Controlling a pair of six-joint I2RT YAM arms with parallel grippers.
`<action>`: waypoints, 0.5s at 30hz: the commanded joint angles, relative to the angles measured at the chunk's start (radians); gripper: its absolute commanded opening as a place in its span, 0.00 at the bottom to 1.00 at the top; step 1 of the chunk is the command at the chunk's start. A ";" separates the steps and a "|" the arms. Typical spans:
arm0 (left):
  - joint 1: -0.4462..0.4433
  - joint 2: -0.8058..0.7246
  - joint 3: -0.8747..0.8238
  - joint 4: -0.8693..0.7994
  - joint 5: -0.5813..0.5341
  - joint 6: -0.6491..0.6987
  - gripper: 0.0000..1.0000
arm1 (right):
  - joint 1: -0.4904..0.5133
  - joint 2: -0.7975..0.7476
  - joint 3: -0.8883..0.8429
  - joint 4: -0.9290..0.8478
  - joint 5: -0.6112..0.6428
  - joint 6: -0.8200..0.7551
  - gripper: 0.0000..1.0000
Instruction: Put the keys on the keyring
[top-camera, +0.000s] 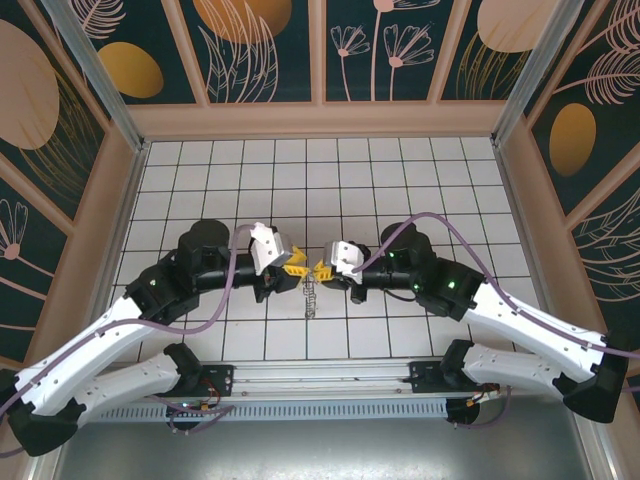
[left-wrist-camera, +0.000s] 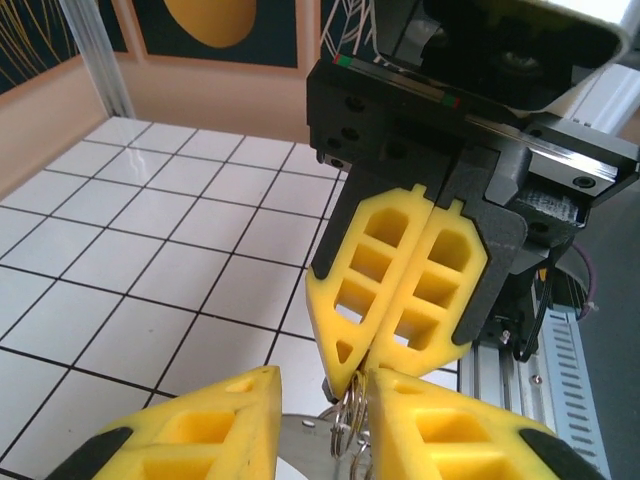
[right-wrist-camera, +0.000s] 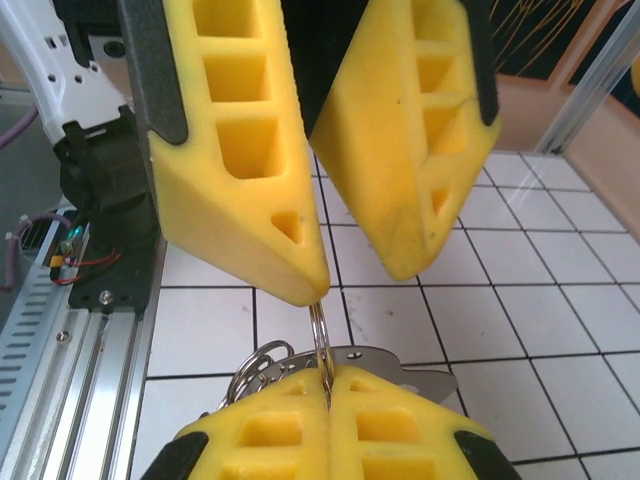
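Both grippers meet above the middle of the tiled floor. My right gripper (top-camera: 325, 272) (right-wrist-camera: 328, 372) is shut on a thin silver split ring, the keyring (right-wrist-camera: 320, 330), and holds it upright. My left gripper (top-camera: 290, 270) (left-wrist-camera: 325, 385) faces it with its jaws apart. One of its fingertips (right-wrist-camera: 312, 290) touches the top of the ring, and the other stands clear. A flat pale metal key (right-wrist-camera: 420, 372) (left-wrist-camera: 295, 440) and smaller linked rings (right-wrist-camera: 250, 365) hang just behind the held ring. A short chain (top-camera: 310, 298) dangles below the grippers.
White tiled floor (top-camera: 400, 190) inside patterned walls. A metal rail (top-camera: 320, 385) runs along the near edge by the arm bases. Both arms stretch inward from the bottom corners, with cables looping over them.
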 joint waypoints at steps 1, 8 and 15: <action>-0.002 0.028 0.033 -0.066 0.043 0.039 0.27 | 0.001 -0.003 0.041 -0.020 -0.005 -0.009 0.00; -0.002 0.052 0.064 -0.097 0.098 0.052 0.25 | 0.000 0.001 0.051 -0.035 -0.010 -0.002 0.00; -0.002 0.054 0.054 -0.099 0.097 0.055 0.19 | 0.000 0.016 0.054 -0.038 -0.023 -0.003 0.00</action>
